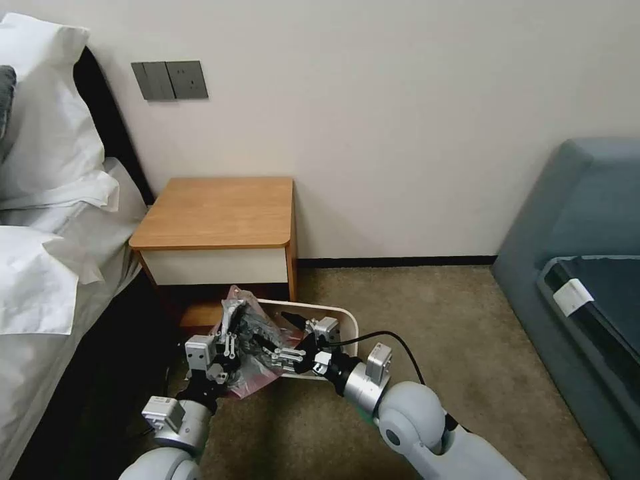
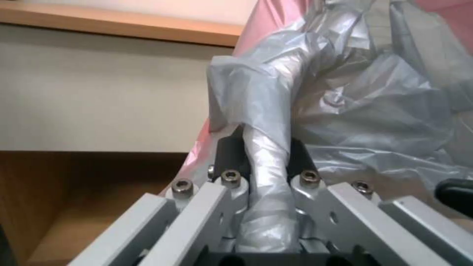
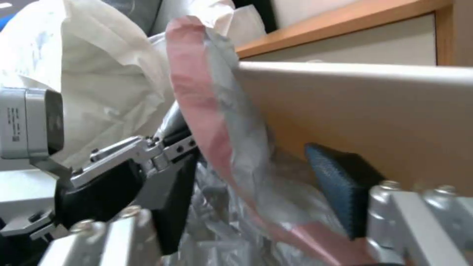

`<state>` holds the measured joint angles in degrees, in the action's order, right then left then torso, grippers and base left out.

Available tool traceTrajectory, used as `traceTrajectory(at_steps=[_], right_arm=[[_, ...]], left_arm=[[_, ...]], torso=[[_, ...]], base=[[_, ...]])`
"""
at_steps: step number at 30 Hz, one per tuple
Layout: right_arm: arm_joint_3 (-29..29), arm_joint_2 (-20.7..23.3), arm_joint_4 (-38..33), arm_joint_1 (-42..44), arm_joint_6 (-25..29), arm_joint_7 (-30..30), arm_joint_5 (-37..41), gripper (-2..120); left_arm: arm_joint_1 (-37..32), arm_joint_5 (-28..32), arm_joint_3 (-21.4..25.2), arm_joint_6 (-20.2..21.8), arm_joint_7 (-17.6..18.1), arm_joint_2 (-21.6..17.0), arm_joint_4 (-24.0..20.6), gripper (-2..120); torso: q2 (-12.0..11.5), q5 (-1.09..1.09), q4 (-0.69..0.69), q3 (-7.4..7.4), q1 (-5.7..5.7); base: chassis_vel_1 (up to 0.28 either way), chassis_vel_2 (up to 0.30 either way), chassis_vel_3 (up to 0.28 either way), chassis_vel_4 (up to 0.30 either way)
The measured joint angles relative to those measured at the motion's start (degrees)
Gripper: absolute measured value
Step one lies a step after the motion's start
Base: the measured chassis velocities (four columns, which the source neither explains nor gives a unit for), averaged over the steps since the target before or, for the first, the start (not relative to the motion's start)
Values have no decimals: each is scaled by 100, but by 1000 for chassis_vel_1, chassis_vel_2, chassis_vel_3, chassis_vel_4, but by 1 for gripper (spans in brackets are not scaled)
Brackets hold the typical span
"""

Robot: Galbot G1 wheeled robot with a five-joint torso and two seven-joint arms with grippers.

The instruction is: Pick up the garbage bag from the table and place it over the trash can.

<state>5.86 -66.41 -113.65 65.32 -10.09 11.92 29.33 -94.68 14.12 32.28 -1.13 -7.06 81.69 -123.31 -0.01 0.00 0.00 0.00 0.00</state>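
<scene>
Two arms are reaching forward and down over the carpet toward the bin (image 1: 347, 319), which is standing on the floor just in front of the table (image 1: 220, 213). The left claw (image 1: 230, 343) is pointing level and forward at the bin's left end; the left wrist view is showing its pads pinched tight on a twisted rope of the bag (image 2: 268, 162), with grey film billowing beyond the fingertips and the pink rim rising behind it. The right claw (image 1: 293, 357) is angling in from the right toward the left claw, its wrist bending over the bin's near rim. In the right wrist view its fingers are standing spread apart, one dark pad (image 3: 340, 184) lying against the bin's inner wall (image 3: 374, 111) and the other (image 3: 172, 207) lying on the far side of the film; the bag's (image 3: 221, 147) pink edge is hanging between them, so it is gripping nothing that can be made out.

Small print is showing on the grey block of the left wrist in the right wrist view, too blurred to read.

The head view is showing the bag (image 1: 257, 347) draping from the left claw over the bin's left corner, while the rest of the rim beyond the right claw is lying bare. Farther off, the table's top is standing against the wall.
</scene>
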Motion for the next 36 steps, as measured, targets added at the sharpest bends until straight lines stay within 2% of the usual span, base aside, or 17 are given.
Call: traceTrajectory(at_steps=[2,4,5,8,9,12,13,16,27,36], right_arm=[[-4,-5,0,18,1,0,-11,54],[-23,-4,-1,87,9,0,-33,41],[-23,-4,-1,87,9,0,-33,41],[-55,16,-13,176,34,0,-61,28],[-55,16,-13,176,34,0,-61,28],[-81,32,-25,223,67,3,-89,14],[-81,32,-25,223,67,3,-89,14],[-96,31,-30,224,84,4,-94,0],[-181,-9,-215,358,215,18,-230,0],[-445,9,-419,332,243,33,-142,0]], left_arm=[[4,0,0,-2,-2,0,5,4],[17,4,-4,-15,-14,0,18,4],[17,4,-4,-15,-14,0,18,4],[7,35,-10,-25,-25,-3,17,4],[7,35,-10,-25,-25,-3,17,4],[-9,42,-9,-25,-34,-3,-2,4],[-9,42,-9,-25,-34,-3,-2,4],[-23,39,-13,-25,-47,8,-23,4],[-28,-306,33,-175,-46,26,56,4],[-17,-939,117,-719,-221,39,317,4]], torso=[[0,0,0,0,0],[0,0,0,0,0],[0,0,0,0,0],[0,0,0,0,0],[0,0,0,0,0],[0,0,0,0,0],[0,0,0,0,0],[0,0,0,0,0],[0,0,0,0,0],[0,0,0,0,0]], base=[[0,0,0,0],[0,0,0,0],[0,0,0,0],[0,0,0,0],[0,0,0,0],[0,0,0,0],[0,0,0,0],[0,0,0,0],[0,0,0,0],[0,0,0,0]])
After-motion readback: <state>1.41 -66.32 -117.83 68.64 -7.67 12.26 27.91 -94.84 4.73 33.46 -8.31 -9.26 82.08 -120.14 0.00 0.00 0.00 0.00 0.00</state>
